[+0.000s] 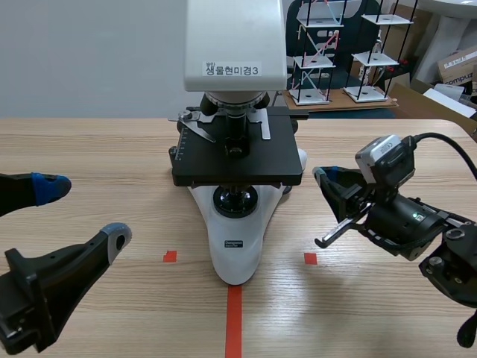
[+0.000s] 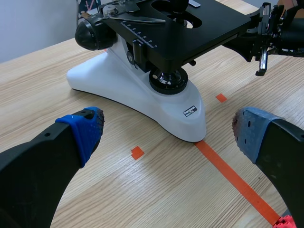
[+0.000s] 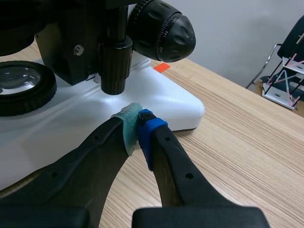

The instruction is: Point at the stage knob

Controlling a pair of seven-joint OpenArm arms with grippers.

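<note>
A white microscope with a black stage stands at mid-table. In the right wrist view its stage knob, a ribbed black cylinder, hangs below the stage beside the big black focus knob. My right gripper is shut on nothing, its tips close under the stage knob and just above the white base, not touching the knob. In the scene view the right gripper sits at the stage's right side. My left gripper is open and holds nothing, well left of the microscope.
Orange-red tape marks lie in front of the microscope. Behind the table stand a wire rack model and cardboard boxes. The right arm's camera and cable rise at the right.
</note>
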